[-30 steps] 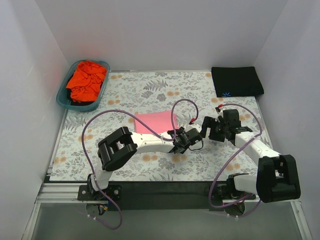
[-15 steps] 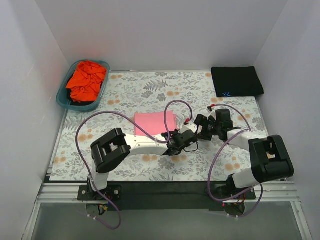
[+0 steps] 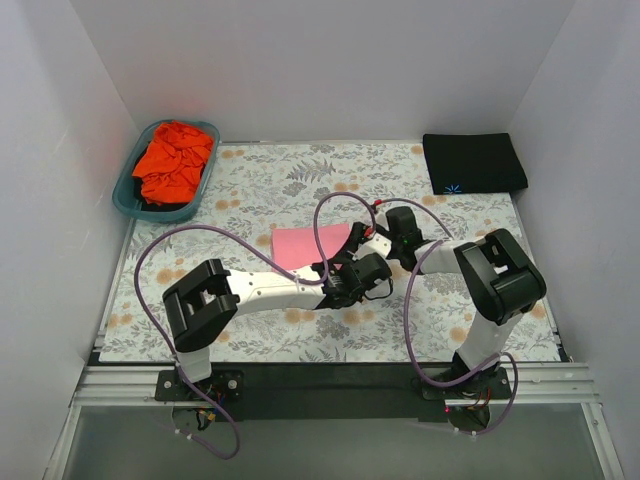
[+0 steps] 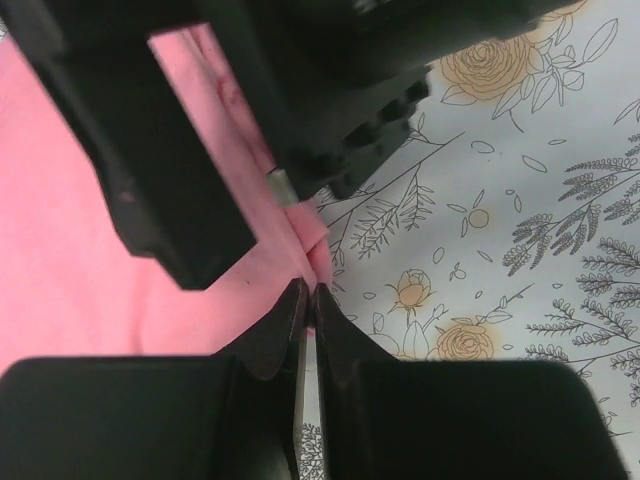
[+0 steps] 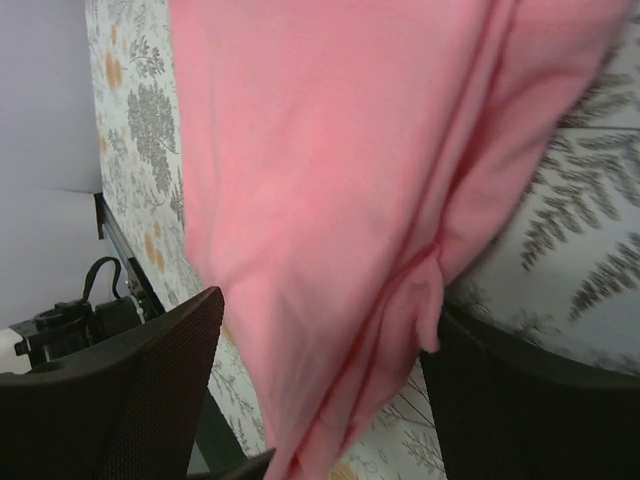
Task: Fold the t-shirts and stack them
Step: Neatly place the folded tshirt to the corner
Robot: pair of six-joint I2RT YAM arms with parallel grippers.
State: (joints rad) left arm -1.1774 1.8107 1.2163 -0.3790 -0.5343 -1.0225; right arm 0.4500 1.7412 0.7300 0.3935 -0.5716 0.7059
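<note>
The pink t-shirt (image 3: 305,245) lies folded into a flat rectangle on the flower-printed table cover (image 3: 250,190). Both grippers work at its near right corner. The left gripper (image 4: 307,300) has its fingers pressed together right on the hem there, seemingly nipping a thin bit of pink fabric. The right gripper (image 5: 330,310) has its fingers (image 5: 130,390) spread wide, straddling the bunched right edge without clamping it.

The folded black t-shirt (image 3: 473,162) sits well off to the far right of the pink one. The crumpled orange-red t-shirt (image 3: 172,160) fills the teal basket (image 3: 127,200) well off to its far left.

The left pinch looks shallow. It may hold only the top layer, so a lift could peel the fold open or let the hem slip free. If the right jaws close on part of the thick edge, or the arms rise unevenly, the rectangle could skew. The two grippers are crowded at one corner and could also knock each other.
</note>
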